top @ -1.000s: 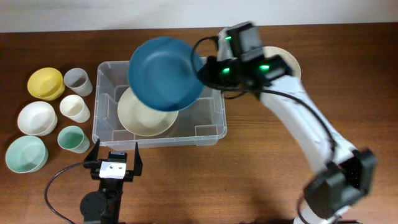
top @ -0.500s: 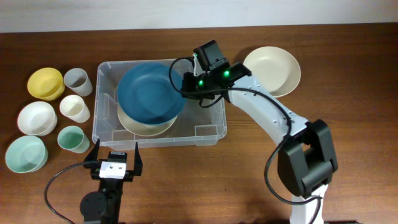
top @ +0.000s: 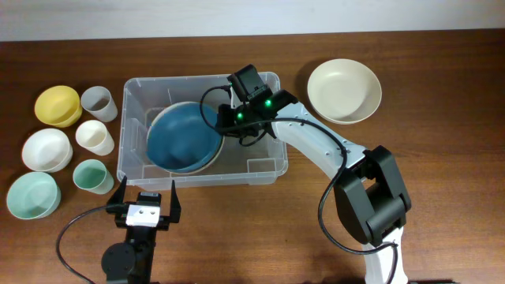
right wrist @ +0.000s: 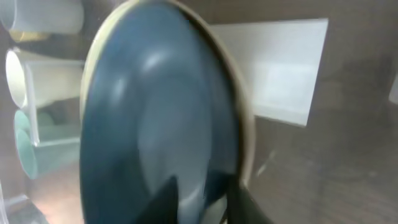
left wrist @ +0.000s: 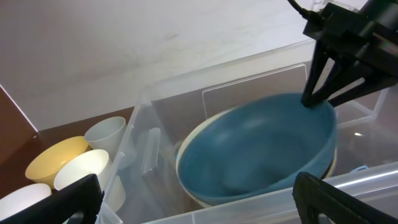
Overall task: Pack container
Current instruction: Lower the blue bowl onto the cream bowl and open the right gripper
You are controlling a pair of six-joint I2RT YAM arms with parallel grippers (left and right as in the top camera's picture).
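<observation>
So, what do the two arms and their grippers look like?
The right arm has white links, black joints, green lights near the wrist and looping black cables. The left arm is black with a pale plate and one black cable. The left gripper and right gripper have black fingers.

Dark brown wood table (top: 461,162) w/ white wall (top: 79,16) behind, even light.

Overhead cam looks straight down on the whole tabletop (top: 461,201) from well above. Left wrist cam sits low just outside the near wall of the container (left wrist: 249,81), facing across into it. The right wrist one is super close to the blue bowl (right wrist: 155,137) inside, and all three catch that bowl
</observation>
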